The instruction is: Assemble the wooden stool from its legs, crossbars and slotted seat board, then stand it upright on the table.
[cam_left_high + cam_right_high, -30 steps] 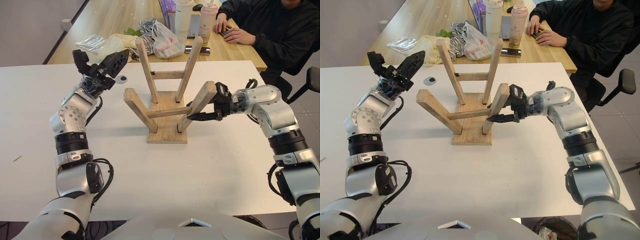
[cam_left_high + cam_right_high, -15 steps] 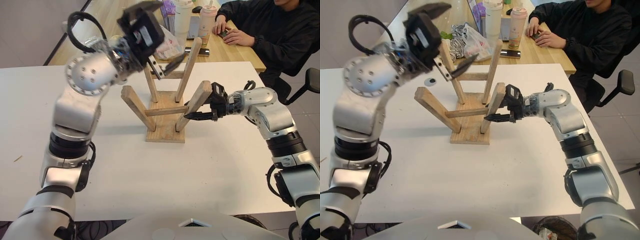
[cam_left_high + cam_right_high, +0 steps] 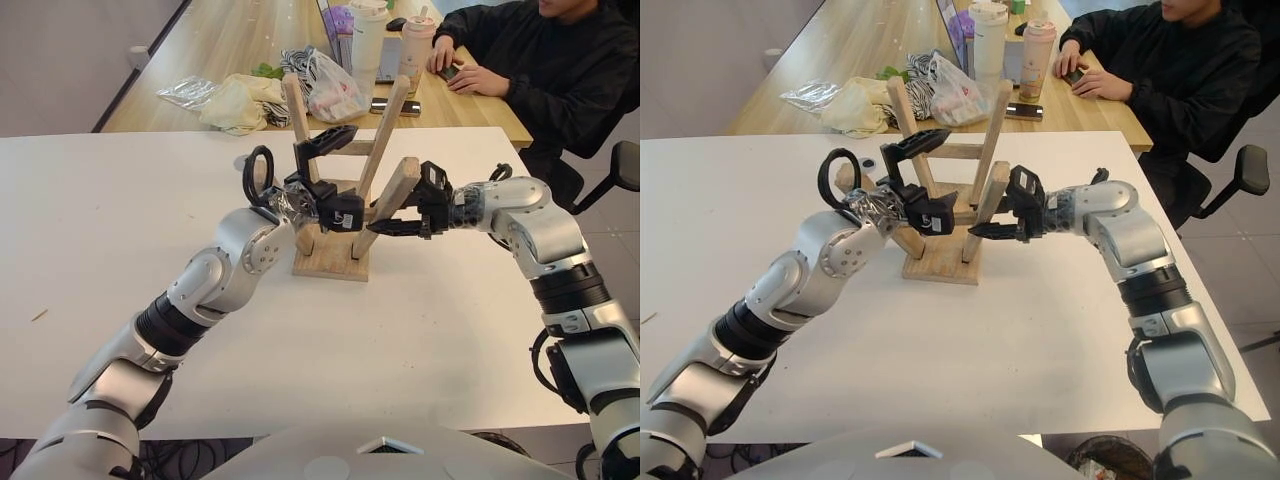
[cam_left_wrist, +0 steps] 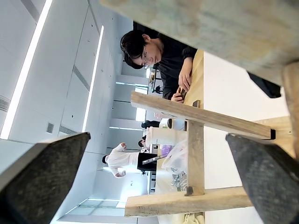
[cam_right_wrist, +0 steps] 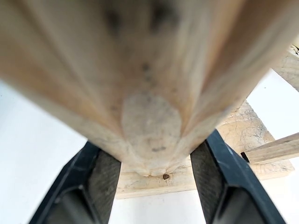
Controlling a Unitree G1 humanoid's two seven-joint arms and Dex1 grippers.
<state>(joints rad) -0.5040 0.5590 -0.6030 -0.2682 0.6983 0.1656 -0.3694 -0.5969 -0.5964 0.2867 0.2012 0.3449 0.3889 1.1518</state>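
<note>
An office work room with shared tables.
Beyond the right gripper stands a long light wooden table with tall drink cups; to its right, a black swivel office chair.

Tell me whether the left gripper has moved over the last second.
Yes. The left gripper swung right, from well left of the stool to among its legs.

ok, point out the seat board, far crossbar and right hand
seat board (image 3: 330,270): left eye view, near edge.
far crossbar (image 3: 962,151): right eye view, mid-span.
right hand (image 3: 390,222): left eye view, between fingertips.
</note>
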